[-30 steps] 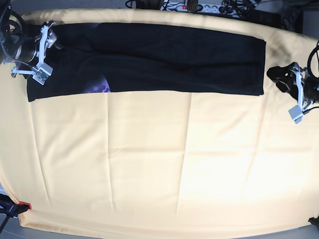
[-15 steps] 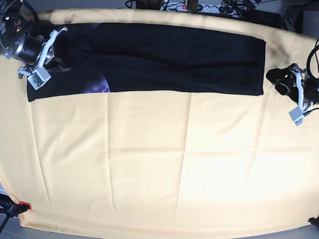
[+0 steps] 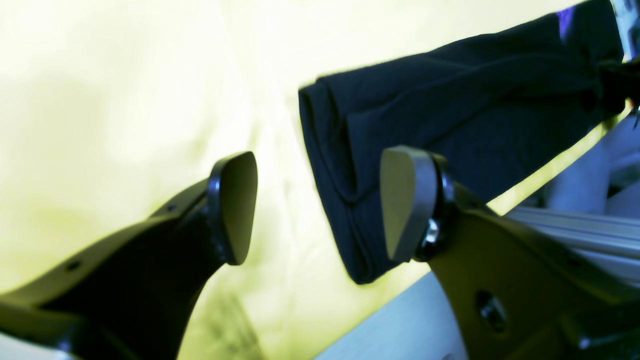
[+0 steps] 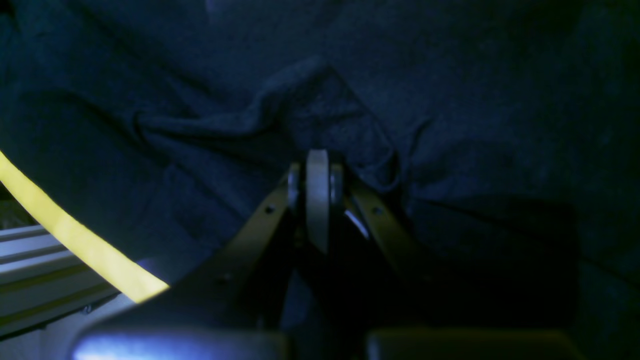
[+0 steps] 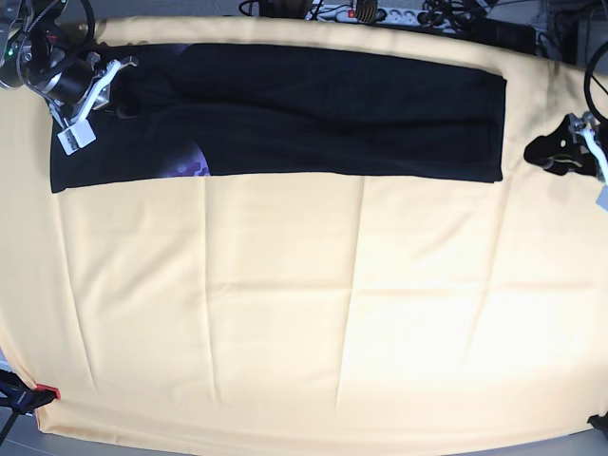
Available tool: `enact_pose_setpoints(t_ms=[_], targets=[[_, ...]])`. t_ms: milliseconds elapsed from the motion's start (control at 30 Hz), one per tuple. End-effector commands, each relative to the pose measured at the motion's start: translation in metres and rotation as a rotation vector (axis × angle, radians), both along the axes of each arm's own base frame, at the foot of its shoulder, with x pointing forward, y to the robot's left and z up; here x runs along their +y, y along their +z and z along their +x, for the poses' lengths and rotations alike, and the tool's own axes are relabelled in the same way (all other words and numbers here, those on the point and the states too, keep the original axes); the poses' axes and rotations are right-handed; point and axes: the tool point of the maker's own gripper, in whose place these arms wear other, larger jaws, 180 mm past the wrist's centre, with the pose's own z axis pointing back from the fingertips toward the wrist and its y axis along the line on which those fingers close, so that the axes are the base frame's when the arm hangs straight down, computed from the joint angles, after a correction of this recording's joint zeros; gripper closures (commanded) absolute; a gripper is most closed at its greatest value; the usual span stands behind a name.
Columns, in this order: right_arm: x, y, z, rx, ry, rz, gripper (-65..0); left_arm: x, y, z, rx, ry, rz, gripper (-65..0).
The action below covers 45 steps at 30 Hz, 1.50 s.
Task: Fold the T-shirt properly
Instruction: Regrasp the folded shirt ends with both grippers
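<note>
Pale yellow tablecloth (image 5: 285,304) (creased), black T-shirt (image 5: 304,114) atop.

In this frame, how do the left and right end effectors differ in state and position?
The left end effector is open; the right one is closed.
The left is beside the folded black cotton T-shirt; the right is over it.
Both are black.

The folded T-shirt (image 5: 313,123) spans the tablecloth's (image 5: 285,304) far side.

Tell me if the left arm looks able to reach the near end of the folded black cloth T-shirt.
Probably yes: the left gripper is open beside that end of the T-shirt, with nothing visible between them.
</note>
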Motion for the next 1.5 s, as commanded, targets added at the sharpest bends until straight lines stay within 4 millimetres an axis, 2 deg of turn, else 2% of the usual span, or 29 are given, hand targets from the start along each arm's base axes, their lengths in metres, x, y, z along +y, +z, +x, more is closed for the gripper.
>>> enact_pose_setpoints(t_ms=[0,200,333,533,833,933,1133,1200,1233,1300,1333,1467], targets=[[-0.006,0.005,0.003,-0.015,0.006,-0.023,0.0,0.004,0.005,-0.001,-0.012,0.013,0.006,-40.5],[-0.006,0.005,0.003,-0.015,0.007,-0.023,0.0,-0.011,-0.029,-0.031,0.074,0.063,-0.061,-40.5],[-0.006,0.005,0.003,-0.015,0.007,-0.023,0.0,-0.016,-0.039,-0.034,0.075,0.087,-0.066,-40.5],[-0.005,0.005,0.003,-0.016,0.007,-0.022,0.0,-0.028,-0.042,-0.033,0.067,0.092,-0.119,-40.5],[-0.005,0.005,0.003,-0.015,0.007,-0.022,0.0,-0.068,-0.058,-0.045,0.139,-0.018,-0.188,-40.5],[-0.006,0.005,0.003,-0.015,0.007,-0.022,0.0,-0.074,-0.056,-0.04,0.113,-0.033,-0.2,-40.5],[-0.006,0.005,0.003,-0.015,0.007,-0.023,0.0,-0.083,-0.049,-0.015,0.024,-0.02,-0.22,-40.1],[-0.006,0.005,0.003,-0.015,0.007,-0.023,0.0,-0.083,-0.053,-0.008,0.0,-0.001,-0.195,-34.1],[-0.006,0.005,0.003,-0.014,0.007,-0.023,0.0,-0.083,-0.055,-0.004,-0.005,0.014,-0.185,-27.1],[-0.006,0.004,0.002,-0.012,0.008,-0.024,0.0,-0.083,-0.063,0.0,0.015,0.046,-0.16,-6.2],[-0.006,0.004,0.002,-0.012,0.008,-0.024,0.0,-0.083,-0.067,0.0,0.028,0.055,-0.149,0.0],[-0.006,0.004,0.002,-0.013,0.008,-0.024,0.0,-0.081,-0.068,0.0,0.037,0.061,-0.143,0.0]])
